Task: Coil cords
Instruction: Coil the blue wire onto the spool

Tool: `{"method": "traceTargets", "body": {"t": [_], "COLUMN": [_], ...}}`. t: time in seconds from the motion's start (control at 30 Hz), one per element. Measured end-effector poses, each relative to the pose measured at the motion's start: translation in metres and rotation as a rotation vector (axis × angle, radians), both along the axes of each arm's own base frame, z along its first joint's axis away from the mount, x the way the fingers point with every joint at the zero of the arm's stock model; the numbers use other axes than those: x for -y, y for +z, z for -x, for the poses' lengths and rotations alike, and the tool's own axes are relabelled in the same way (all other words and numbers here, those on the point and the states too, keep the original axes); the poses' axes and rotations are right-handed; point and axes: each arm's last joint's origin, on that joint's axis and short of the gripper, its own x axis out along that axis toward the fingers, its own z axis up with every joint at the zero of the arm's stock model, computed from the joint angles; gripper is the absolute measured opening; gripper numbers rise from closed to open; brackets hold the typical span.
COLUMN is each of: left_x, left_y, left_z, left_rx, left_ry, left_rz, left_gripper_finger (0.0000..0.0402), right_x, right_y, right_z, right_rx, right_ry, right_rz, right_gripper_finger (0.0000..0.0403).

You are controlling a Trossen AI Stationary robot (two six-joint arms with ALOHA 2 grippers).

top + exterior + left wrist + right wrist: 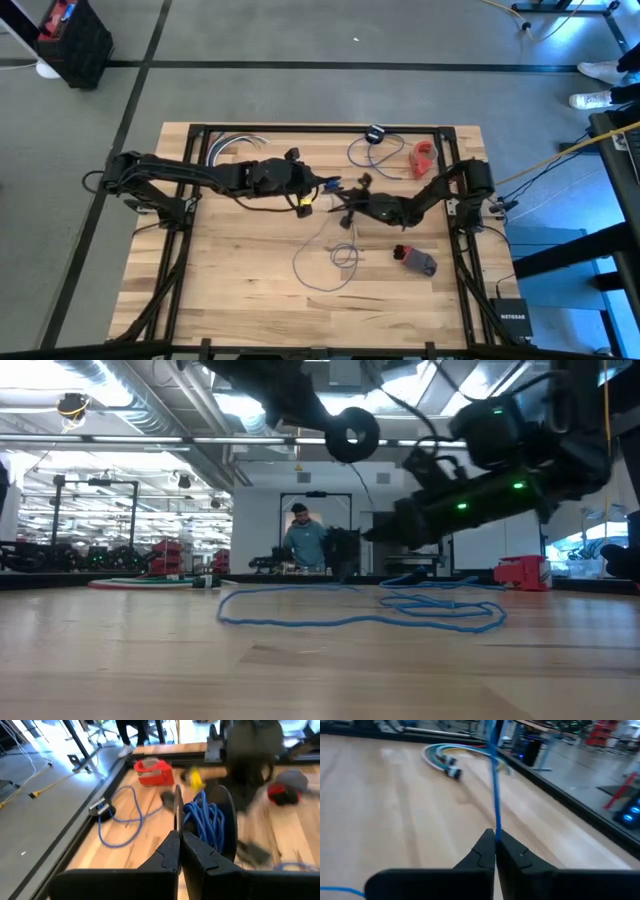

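Note:
A thin blue cord (328, 262) lies in loose loops on the wooden table, and part of it is wound as a coil (206, 827) on a round black reel (350, 432) held up at mid-table. My left gripper (314, 189) reaches in from the table's left and is shut on the reel. My right gripper (347, 206) comes from the right, just beside the reel, and is shut on the cord (494, 795). A second blue cord (372, 152) with a black plug lies at the far edge. My left gripper pinches the reel's thin black disc at its rim (175, 812) between its two fingers, coming nearly level from the table's left. The reel is lifted clear of the table with the blue coil beside the fingers. My right gripper pinches a single strand of the blue cord (495, 826) between its fingertips, coming nearly level from the table's right. From the fingers the strand runs on in a straight, taut line (493, 755).
A red tape holder (424, 157) stands at the far right, and a red and grey object (416, 260) lies to the right of the loose loops. A bundle of pale cables (234, 145) lies at the far left. A person stands in the room beyond the table (303, 540).

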Motion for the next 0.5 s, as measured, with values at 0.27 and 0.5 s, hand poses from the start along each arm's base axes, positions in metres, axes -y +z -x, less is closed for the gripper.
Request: {"method": "traceTargets", "body": {"t": [0.27, 0.5], "left_x": [0.002, -0.009], "left_y": [-0.006, -0.020], "left_z": [0.006, 0.002], "left_rx": [-0.088, -0.165], "left_ry": [-0.003, 0.030], "left_rz": [0.001, 0.011], "left_gripper_finger": [0.0000, 0.0000], "right_x": [0.018, 0.018], "right_y": [0.020, 0.051], "right_z": [0.039, 0.050], "right_rx": [0.056, 0.122], "right_ry": [-0.100, -0.090], "right_rz": [0.007, 0.021], "right_gripper_finger": [0.0005, 0.0004]}}
